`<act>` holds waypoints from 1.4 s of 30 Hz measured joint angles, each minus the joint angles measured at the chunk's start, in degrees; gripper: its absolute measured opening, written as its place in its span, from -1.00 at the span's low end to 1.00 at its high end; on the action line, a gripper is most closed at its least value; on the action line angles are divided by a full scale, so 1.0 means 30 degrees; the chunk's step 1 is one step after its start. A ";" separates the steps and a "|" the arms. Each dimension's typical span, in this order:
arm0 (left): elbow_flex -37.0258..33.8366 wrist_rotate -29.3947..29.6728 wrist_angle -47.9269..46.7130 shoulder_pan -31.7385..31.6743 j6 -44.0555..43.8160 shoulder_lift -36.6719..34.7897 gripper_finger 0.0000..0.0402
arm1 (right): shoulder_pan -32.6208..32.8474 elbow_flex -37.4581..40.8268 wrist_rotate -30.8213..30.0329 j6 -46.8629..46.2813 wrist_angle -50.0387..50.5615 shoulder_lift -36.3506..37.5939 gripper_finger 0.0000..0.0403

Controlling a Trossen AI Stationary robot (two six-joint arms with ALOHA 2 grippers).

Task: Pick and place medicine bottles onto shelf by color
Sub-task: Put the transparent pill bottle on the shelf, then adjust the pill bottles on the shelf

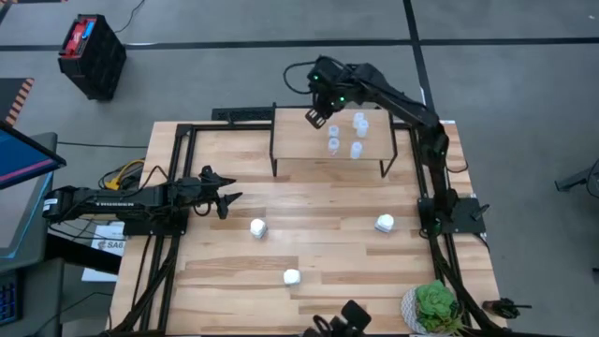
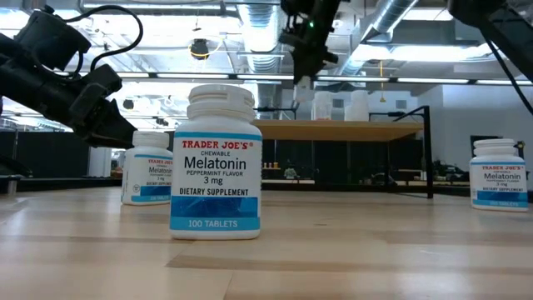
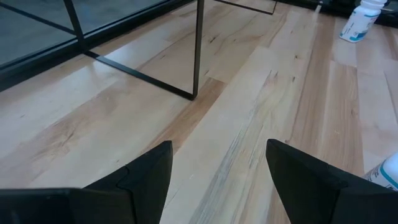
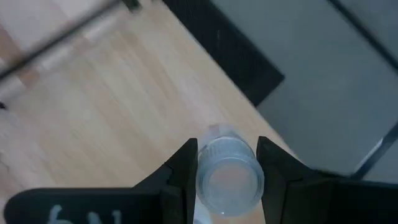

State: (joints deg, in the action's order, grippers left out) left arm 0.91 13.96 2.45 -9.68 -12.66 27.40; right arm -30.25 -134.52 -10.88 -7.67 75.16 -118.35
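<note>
High view: right gripper sits over the far left part of the shelf, pinching a small translucent bottle, hidden from above by the fingers. Five more translucent bottles stand in a cluster on the shelf, just right of that gripper. Three white bottles stand on the table nearer than the shelf: one left of centre, one to the right, one nearest. Left gripper hovers at the table's left side, fingers spread, holding nothing, near the left white bottle but apart from it. Potted plant at the near right corner.

Low view: big white bottle in front, labelled melatonin; a second behind it to the left, a third far right. Shelf in the background with pale bottles on top; right gripper hangs above its left end. Left arm at upper left.

Left wrist view: two dark fingers spread apart over bare wood, nothing between. Shelf leg ahead, a white bottle beyond.

Right wrist view: fingers clamp a translucent bottle, seen cap-on, above the shelf's board near its edge.
</note>
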 joint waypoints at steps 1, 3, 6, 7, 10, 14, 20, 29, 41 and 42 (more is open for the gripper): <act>0.0000 0.0007 0.0003 0.0003 0.0020 -0.0006 0.23 | -0.0166 0.0071 0.0221 -0.0125 0.0287 -0.0078 -0.39; 0.0000 0.0002 0.0003 0.0004 0.0224 -0.0003 0.23 | -0.0238 0.0293 0.0312 -0.0283 0.0508 -0.0381 -0.39; 0.0000 0.0007 0.0003 0.0003 0.0509 -0.0007 0.23 | -0.0370 0.0380 0.0659 -0.0231 0.1218 -0.0825 -0.39; 0.0000 0.0007 0.0003 0.0003 0.0509 -0.0007 0.23 | -0.0294 0.0338 0.0619 -0.0174 0.0808 -0.0940 -0.39; 0.0000 0.0072 0.0003 0.0001 0.0503 -0.0007 0.23 | -0.0451 0.0351 0.0436 -0.0135 0.0657 -0.1033 -0.39; 0.0000 0.0070 0.0009 0.0004 0.0495 -0.0007 0.23 | -0.0609 0.0295 0.0172 -0.0161 0.0805 -0.1220 -0.39; 0.0000 0.0065 0.0003 0.0000 0.0484 0.0000 0.23 | -0.0816 0.0344 0.0169 0.0025 0.1770 -0.1876 -0.39; 0.0000 0.0058 0.0003 -0.0003 0.0502 -0.0007 0.23 | -0.0977 0.0329 0.0164 0.0069 0.1494 -0.1841 -0.22; 0.0000 0.0050 0.0003 -0.0003 0.0502 -0.0007 0.23 | -0.1010 0.0329 0.0161 0.0018 0.1500 -0.1841 0.08; 0.0000 0.0043 0.0003 -0.0003 0.0502 -0.0007 0.23 | -0.1017 0.0329 0.0149 0.0019 0.1491 -0.1841 0.10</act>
State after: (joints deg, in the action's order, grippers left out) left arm 0.91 14.09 2.46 -9.69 -11.16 27.38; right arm -33.30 -133.53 -10.44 -7.61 79.63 -123.87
